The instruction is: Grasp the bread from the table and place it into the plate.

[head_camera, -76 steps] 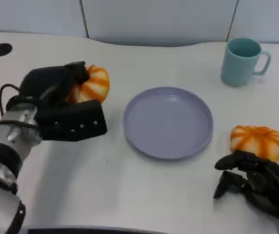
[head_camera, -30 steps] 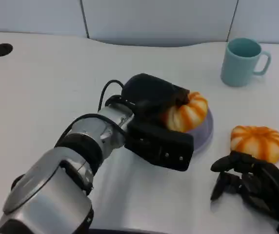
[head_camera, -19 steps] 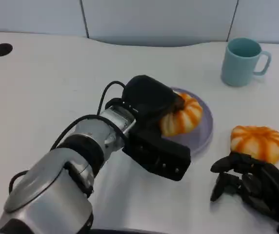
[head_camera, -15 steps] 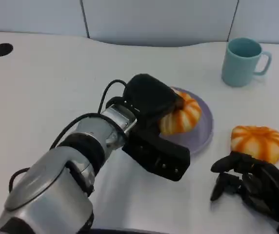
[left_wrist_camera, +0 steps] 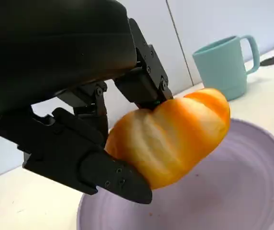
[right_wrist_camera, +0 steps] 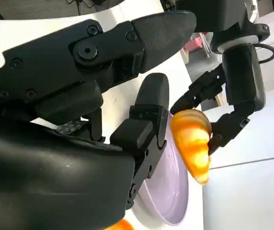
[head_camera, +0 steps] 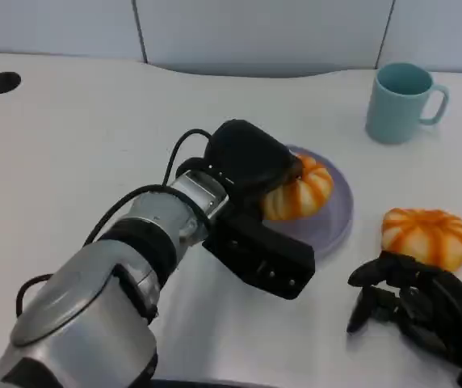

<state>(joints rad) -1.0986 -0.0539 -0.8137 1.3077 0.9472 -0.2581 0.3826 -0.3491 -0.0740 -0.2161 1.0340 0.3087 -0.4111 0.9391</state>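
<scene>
— Where is the bread (head_camera: 296, 192) at this moment?

— In the left hand (head_camera: 251, 166), over the lilac plate (head_camera: 334, 217). From the head view the hand covers most of the loaf's near side, so only its orange-and-white striped far half shows above the plate's middle.

— Is it resting on the plate or above it?

— The head view can't settle that. The left wrist view does: the bread (left_wrist_camera: 170, 136) is gripped between the black fingers (left_wrist_camera: 86, 165) below and the others above, and plate surface (left_wrist_camera: 233, 191) shows beneath it with a gap (it looks lifted, tilted, not set down).

— And the right wrist camera?

— It catches the same grip from the side: the left hand (right_wrist_camera: 213, 115) pinching the bread (right_wrist_camera: 192, 141) from both ends, just off the plate's rim (right_wrist_camera: 168, 191).

— The right hand?

— It rests on the table (head_camera: 77, 137) at the lower right, right hand (head_camera: 417, 311), fingers curled and spread, holding nothing. A second striped bun (head_camera: 425, 234) lies just beyond it, untouched.

— Anything else?

— A teal mug (head_camera: 402, 101) stands at the far right, well apart from the plate.
</scene>
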